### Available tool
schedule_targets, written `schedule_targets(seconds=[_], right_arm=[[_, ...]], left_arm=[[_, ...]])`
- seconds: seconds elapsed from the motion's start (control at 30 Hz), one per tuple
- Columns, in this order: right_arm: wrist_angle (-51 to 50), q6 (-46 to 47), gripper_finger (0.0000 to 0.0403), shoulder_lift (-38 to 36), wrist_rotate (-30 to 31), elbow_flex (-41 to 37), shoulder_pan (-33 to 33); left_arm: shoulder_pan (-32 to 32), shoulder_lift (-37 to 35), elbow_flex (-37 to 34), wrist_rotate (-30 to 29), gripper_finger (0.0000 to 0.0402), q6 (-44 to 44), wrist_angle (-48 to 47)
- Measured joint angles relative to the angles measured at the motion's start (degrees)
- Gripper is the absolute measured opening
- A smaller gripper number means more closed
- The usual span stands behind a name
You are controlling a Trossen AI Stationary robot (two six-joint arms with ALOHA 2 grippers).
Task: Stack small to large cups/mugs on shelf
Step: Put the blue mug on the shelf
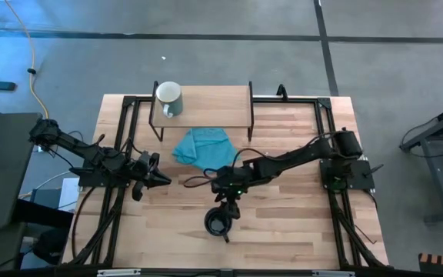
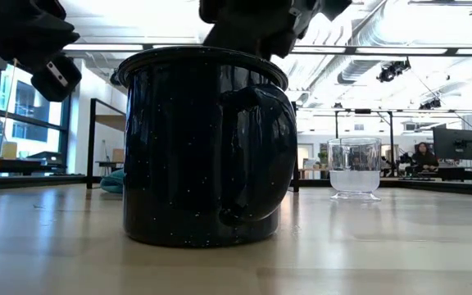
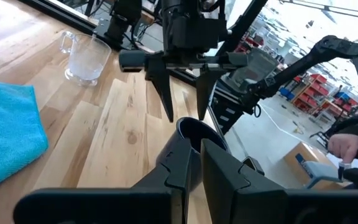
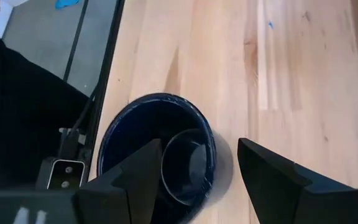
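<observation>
A black handled mug [image 1: 218, 223] stands upright on its base on the table near the front edge, large in the low view [image 2: 207, 147]. My right gripper [image 4: 199, 149] hangs open just above its rim, one finger over the mug's opening and the other outside its wall, and also shows in the left wrist view [image 3: 185, 115]. A pale mug [image 1: 168, 98] stands on the left end of the wooden shelf [image 1: 214, 104]. A clear glass cup [image 2: 355, 168] stands on the table farther back. My left gripper [image 1: 160, 178] waits shut at the table's left.
A teal cloth [image 1: 204, 148] lies crumpled on the table just in front of the shelf. Black frame rails [image 1: 121, 131] run along the table's left and right sides. A person's hand [image 3: 347, 146] shows in the room beyond the table.
</observation>
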Motion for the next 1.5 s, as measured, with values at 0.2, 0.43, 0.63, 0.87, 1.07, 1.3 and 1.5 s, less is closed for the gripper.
schedule_targets(seconds=[0.2, 0.43, 0.63, 0.87, 1.07, 1.3, 1.5], right_arm=[[-0.1, -0.9, 0.0204, 2.5, -2.6, 1.7, 0.0], [0.0, -0.8, 0.0204, 2.6, -2.4, 1.8, -0.1], [0.5, 0.1, 0.0204, 3.0, -2.0, 1.9, -0.1], [2.8, 3.2, 0.0192, 5.4, -1.9, 1.9, 0.3], [3.4, 3.4, 0.0143, 5.5, -1.5, 1.9, 0.3], [2.8, 3.4, 0.0122, 5.5, -1.9, 1.9, 0.3], [1.6, 2.8, 0.0122, 5.6, -1.9, 1.9, 0.3]], left_arm=[[0.0, 0.0, 0.0, 0.6, 0.0026, -0.1, -0.1], [0.0, 0.0, 0.0, 2.9, 0.0026, -0.5, -0.2], [0.0, 0.0, 0.0, 3.5, 0.0026, -0.5, -0.2], [0.0, 0.0, 0.0, 6.5, 0.0026, -0.5, -0.5], [0.0, 0.0, 0.0, 6.6, 0.0026, -0.5, -0.5], [0.0, 0.0, 0.0, 6.6, 0.0026, -0.5, -0.4], [0.0, 0.0, 0.0, 6.6, 0.0026, -0.5, -0.4]])
